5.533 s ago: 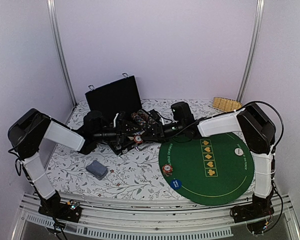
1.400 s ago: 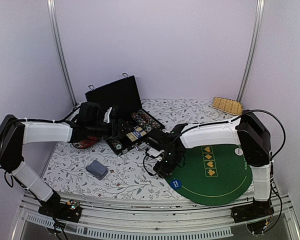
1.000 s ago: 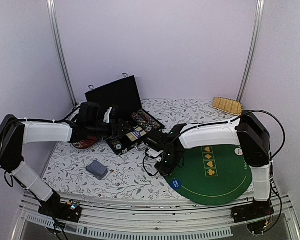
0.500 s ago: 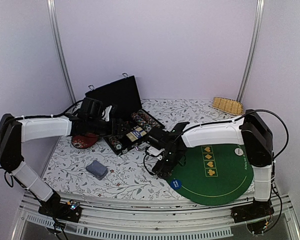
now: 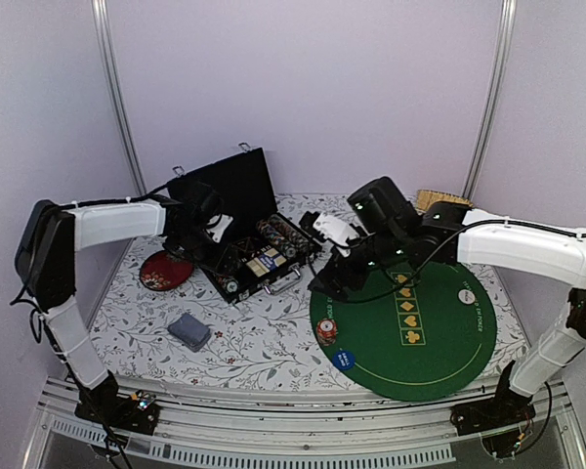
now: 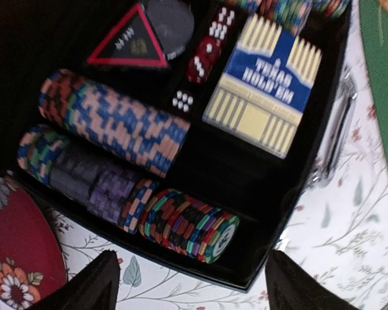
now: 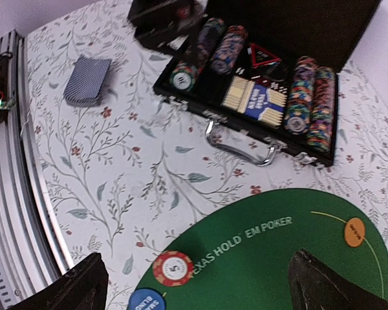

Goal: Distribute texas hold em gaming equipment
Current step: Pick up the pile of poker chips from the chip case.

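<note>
The black case [image 5: 236,205] lies open with rows of striped poker chips [image 6: 113,126] and a Texas Hold'em card box [image 6: 265,90] inside. My left gripper [image 5: 218,237] [image 6: 197,290] hovers open over the case's near edge, just above a multicoloured chip row [image 6: 189,226]. A red chip [image 5: 326,332] [image 7: 173,268] and a blue button disc [image 5: 344,359] [image 7: 145,301] lie on the green mat [image 5: 430,342]. An orange disc [image 7: 354,232] and a white disc [image 5: 466,296] also sit there. My right gripper [image 5: 328,281] [image 7: 200,284] hangs open and empty high over the mat's left edge.
A grey-blue card deck [image 5: 188,330] [image 7: 87,79] lies on the floral cloth at the front left. The dark-red dish [image 5: 164,269] [image 6: 13,239] sits left of the case. A wicker piece [image 5: 441,202] is at the back right.
My right gripper has opened, left the red chip on the mat and risen up and back. My left gripper has moved lower and to the left over the case.
</note>
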